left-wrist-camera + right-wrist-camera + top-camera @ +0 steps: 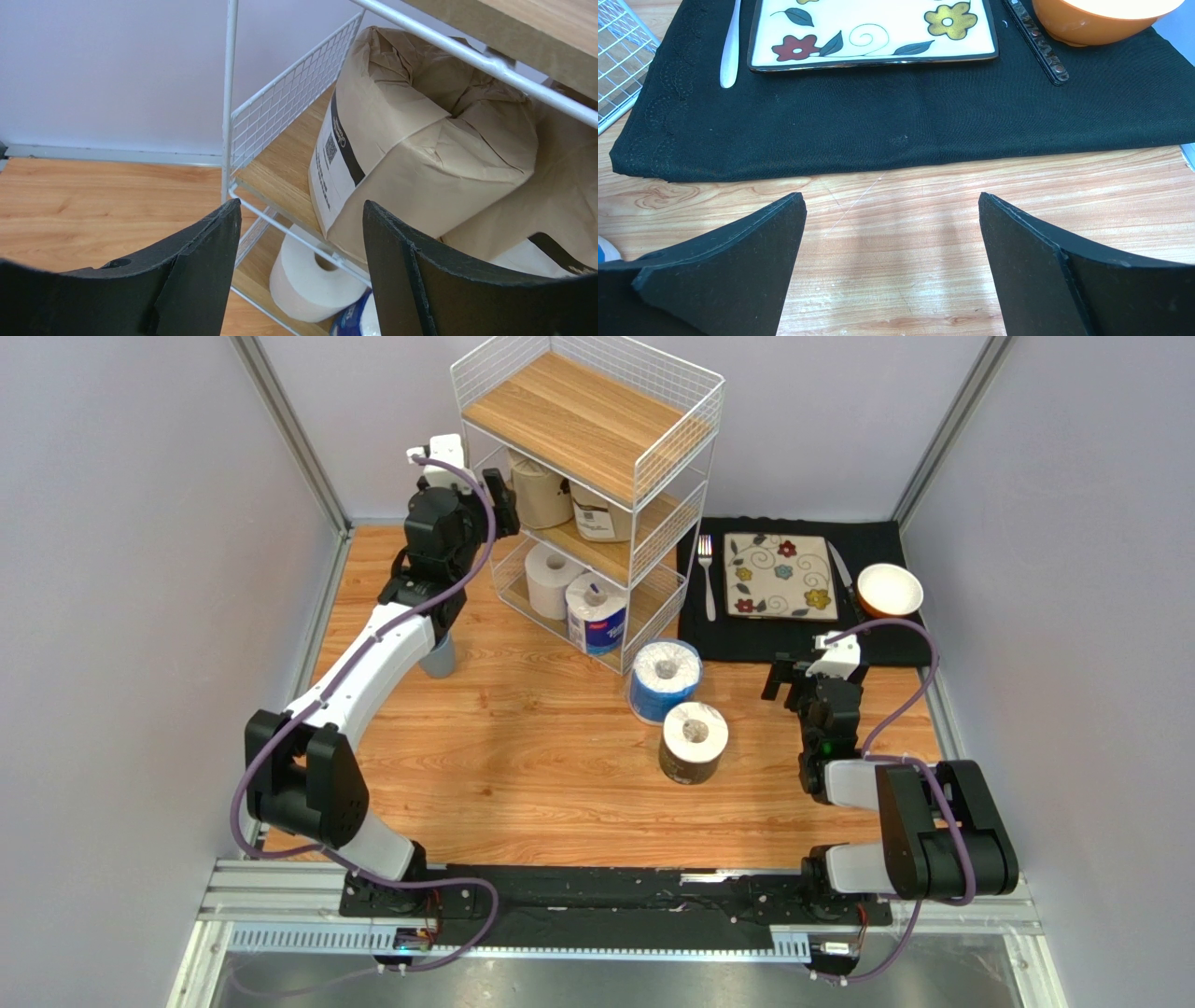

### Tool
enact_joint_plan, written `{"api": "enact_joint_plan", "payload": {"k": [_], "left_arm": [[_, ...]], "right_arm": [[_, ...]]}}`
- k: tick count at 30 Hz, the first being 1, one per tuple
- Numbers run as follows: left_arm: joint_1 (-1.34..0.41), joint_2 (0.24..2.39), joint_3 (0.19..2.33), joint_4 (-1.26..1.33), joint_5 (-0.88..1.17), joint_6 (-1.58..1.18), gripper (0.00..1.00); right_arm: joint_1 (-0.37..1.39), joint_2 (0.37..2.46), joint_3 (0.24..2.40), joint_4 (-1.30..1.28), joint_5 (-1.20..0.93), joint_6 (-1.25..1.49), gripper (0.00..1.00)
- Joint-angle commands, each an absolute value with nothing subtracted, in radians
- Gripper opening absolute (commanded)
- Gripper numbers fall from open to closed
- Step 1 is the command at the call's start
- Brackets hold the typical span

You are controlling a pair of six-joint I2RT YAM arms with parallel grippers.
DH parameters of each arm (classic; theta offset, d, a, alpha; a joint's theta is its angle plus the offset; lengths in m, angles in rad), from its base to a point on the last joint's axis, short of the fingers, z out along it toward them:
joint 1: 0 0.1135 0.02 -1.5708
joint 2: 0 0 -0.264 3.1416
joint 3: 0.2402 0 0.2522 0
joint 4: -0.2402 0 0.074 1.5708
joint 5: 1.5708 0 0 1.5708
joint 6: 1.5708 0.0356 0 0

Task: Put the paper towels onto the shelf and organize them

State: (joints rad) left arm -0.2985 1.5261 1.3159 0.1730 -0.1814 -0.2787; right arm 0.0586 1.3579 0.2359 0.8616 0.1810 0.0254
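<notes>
The white wire shelf (589, 420) stands at the back. Two tan-wrapped rolls (540, 490) (601, 515) sit on its middle tier. A plain white roll (550, 581) and a blue-labelled roll (599, 613) sit on the bottom tier. A blue-wrapped roll (664, 679) and a dark-wrapped roll (694, 742) stand on the table in front. My left gripper (497, 499) is open and empty, just left of the middle tier, with the nearer tan roll (421, 154) ahead of it (302, 224). My right gripper (795, 676) is open and empty above bare table (892, 210), right of the dark roll.
A black cloth (800, 637) at the back right carries a flowered plate (779, 574), a fork (706, 574), a knife (842, 567) and an orange bowl (889, 591). A grey-blue cup (439, 658) stands under my left arm. Grey walls enclose the table.
</notes>
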Motion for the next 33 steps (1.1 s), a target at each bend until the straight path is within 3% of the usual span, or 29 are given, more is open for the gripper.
{"api": "enact_joint_plan", "payload": {"k": [1,33], "left_arm": [[-0.296,1.569,1.376,0.216,-0.186,-0.232,0.72],[-0.296,1.675,1.414,0.255,-0.149,-0.244,0.72]], "right_arm": [[0.061,1.345,0.259,0.888,0.186,0.020,1.00],[0.060,1.345,0.259,0.890,0.186,0.020,0.99]]}}
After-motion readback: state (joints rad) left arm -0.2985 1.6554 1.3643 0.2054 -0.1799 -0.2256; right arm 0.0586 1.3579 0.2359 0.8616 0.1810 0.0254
